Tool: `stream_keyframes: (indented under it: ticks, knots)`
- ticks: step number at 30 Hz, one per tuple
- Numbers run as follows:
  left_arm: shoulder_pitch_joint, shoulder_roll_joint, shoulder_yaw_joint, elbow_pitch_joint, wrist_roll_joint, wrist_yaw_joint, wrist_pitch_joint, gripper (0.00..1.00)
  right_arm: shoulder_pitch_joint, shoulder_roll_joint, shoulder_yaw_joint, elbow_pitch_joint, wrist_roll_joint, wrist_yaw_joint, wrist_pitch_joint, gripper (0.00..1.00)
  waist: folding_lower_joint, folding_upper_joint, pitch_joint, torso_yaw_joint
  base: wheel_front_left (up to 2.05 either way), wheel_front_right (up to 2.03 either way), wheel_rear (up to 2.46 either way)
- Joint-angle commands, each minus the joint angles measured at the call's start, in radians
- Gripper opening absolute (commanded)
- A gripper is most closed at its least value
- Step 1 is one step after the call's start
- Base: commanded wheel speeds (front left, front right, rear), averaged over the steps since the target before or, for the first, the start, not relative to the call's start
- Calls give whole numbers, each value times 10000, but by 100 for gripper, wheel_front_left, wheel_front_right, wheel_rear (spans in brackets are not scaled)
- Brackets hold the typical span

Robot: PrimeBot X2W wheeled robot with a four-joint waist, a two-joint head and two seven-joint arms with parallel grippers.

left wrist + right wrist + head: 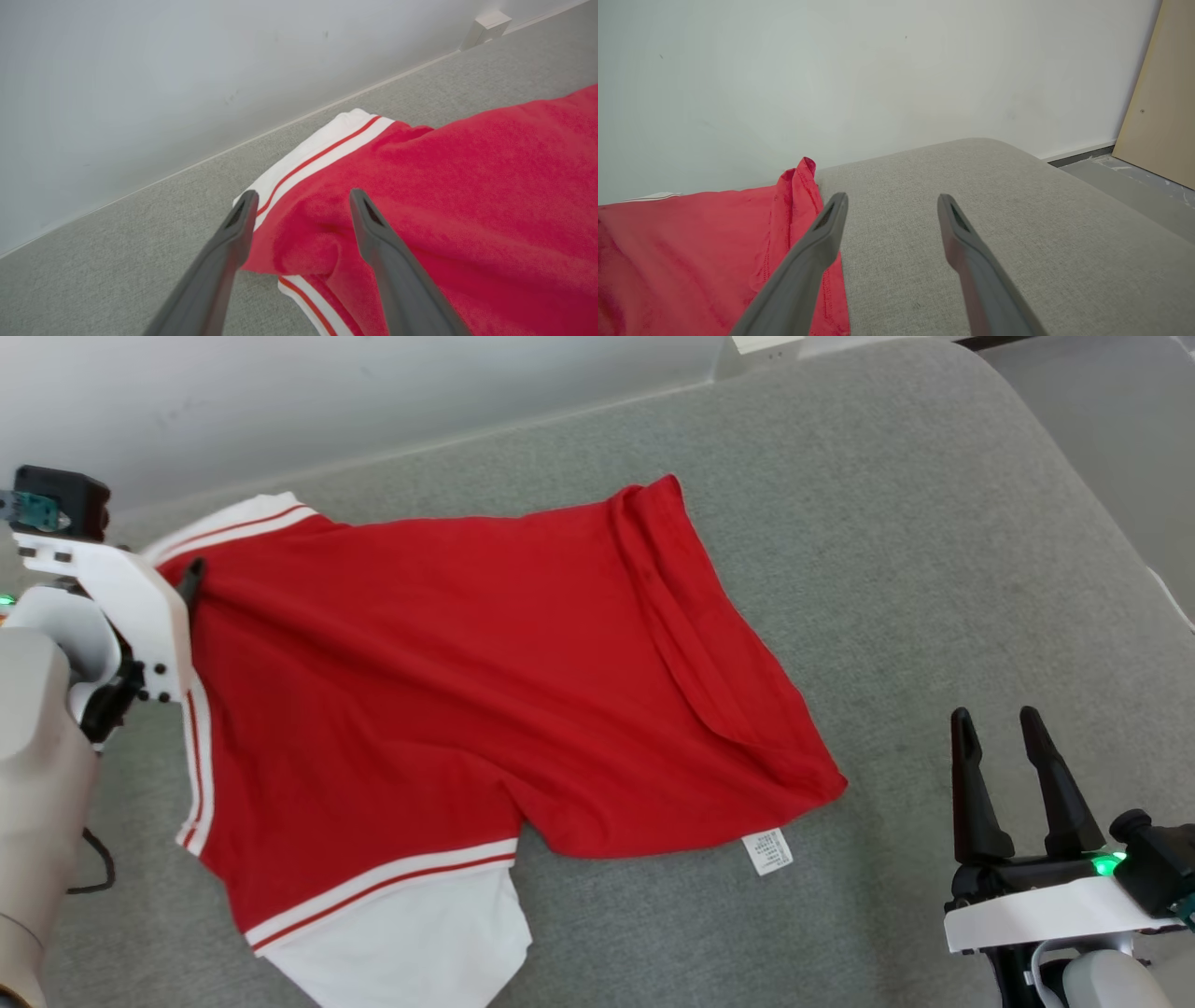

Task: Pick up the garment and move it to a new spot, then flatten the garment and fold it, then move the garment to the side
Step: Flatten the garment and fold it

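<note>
A red garment [448, 672] with white, red-striped sleeves lies spread on the grey cushion [934, 569], its right edge folded over and a white label [767, 851] at the hem. My left gripper [187, 581] is at the garment's far left shoulder. In the left wrist view this gripper [301, 198] stands open, its fingers on either side of a raised ridge of red cloth [467, 186] without pinching it. My right gripper [995, 719] hovers open over bare cushion at the lower right. In the right wrist view that gripper [893, 198] holds nothing, and the garment's edge [691, 242] lies to its left.
A white wall [878, 70] runs along the cushion's far side, with a small white block [486, 28] on it. The cushion rounds off at the right, where grey floor [1134, 186] and a leaning wooden board [1162, 102] lie beyond.
</note>
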Motion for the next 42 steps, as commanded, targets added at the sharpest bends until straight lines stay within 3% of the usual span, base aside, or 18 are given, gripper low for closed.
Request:
stream_keyframes:
  ticks: [1,8,15,20,26,33,42]
  knots:
    - [121,38,-26,-43,-102,23,-80,100,-96,-18,45,5,42,-1,-28,100,-1,0,-124,157,0,0,0]
    - [466,-153,-316,-818,-562,21,-1541,100,57,-351,191,-270,-42,-1,-14,100,-1,0,-819,959,0,0,0]
    - [1274,-388,21,-1708,-948,129,-3275,100,462,-614,139,-453,-101,-1,-11,100,-1,0,-1458,1838,0,0,0]
    - [2481,-412,707,-3199,-1302,645,-3690,100,679,-764,134,-514,-246,-1,-11,100,-1,0,-1787,2327,0,0,0]
    - [5376,-420,2550,-6884,-896,1885,-3687,100,911,-765,77,-488,-345,-1,-11,100,-1,0,-2069,2575,0,0,0]
    - [8621,-1458,4422,-9724,-13,2232,-3691,100,1106,-792,-46,-561,-511,-1,-11,100,-1,0,-2197,2704,0,0,0]
    - [11053,-3479,5886,-10758,1637,1448,-3693,100,1836,-694,-169,-859,-824,-1,-11,100,-1,0,-2570,2852,0,0,0]
